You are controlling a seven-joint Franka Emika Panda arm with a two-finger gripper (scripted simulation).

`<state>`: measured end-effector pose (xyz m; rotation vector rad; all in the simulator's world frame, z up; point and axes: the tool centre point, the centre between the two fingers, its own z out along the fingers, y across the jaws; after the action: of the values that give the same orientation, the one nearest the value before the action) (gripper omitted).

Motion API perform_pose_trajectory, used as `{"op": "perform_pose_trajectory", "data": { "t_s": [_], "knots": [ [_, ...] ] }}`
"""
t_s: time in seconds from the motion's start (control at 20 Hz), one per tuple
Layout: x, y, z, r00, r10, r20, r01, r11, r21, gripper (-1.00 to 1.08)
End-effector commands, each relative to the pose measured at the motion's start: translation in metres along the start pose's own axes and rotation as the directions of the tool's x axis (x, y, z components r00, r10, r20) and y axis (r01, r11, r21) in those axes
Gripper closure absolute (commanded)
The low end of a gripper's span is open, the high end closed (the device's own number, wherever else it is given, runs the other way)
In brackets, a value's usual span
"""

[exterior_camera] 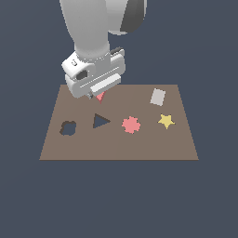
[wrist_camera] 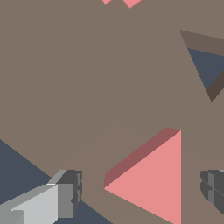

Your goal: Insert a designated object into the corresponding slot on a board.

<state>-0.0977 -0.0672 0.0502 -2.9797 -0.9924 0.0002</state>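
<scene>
Matt brown board (exterior_camera: 139,144), smooth-faced

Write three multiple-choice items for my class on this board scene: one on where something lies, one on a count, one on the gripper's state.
1. Where does the red triangle piece lie?
A. inside the triangular slot
B. on the board between the fingers
C. on the yellow star

2. How many empty dark cutouts does the board show?
A. two
B. four
C. none

3. What is the gripper doing?
A. clamping the grey rectangle
B. shut on nothing
C. open, a finger on either side of the triangle piece

Answers: 1 B, the wrist view shows it flat on the brown surface, apart from the triangular slot. 2 A, that slot and the cloud-shaped cutout. 3 C, gaps separate both fingers from the piece.
</scene>
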Motion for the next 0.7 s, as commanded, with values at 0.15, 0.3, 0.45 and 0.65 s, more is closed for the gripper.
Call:
{"op": "perform_pose_trajectory", "data": {
  "t_s": [0.15, 0.3, 0.45, 0.65],
  "knots": [
    [-0.001, 0.001, 0.001, 1.000, -0.007, 0.000, 0.007, 1.000, -0.001, -0.92],
    [0.000, 0.001, 0.000, 1.000, -0.002, 0.000, 0.002, 1.000, -0.001, -0.92],
    [0.000, 0.001, 0.002, 1.000, -0.003, 0.000, 0.003, 1.000, -0.001, -0.92],
    [0.000, 0.001, 0.012, 1.000, -0.003, 0.000, 0.003, 1.000, -0.001, -0.92]
  ]
}}
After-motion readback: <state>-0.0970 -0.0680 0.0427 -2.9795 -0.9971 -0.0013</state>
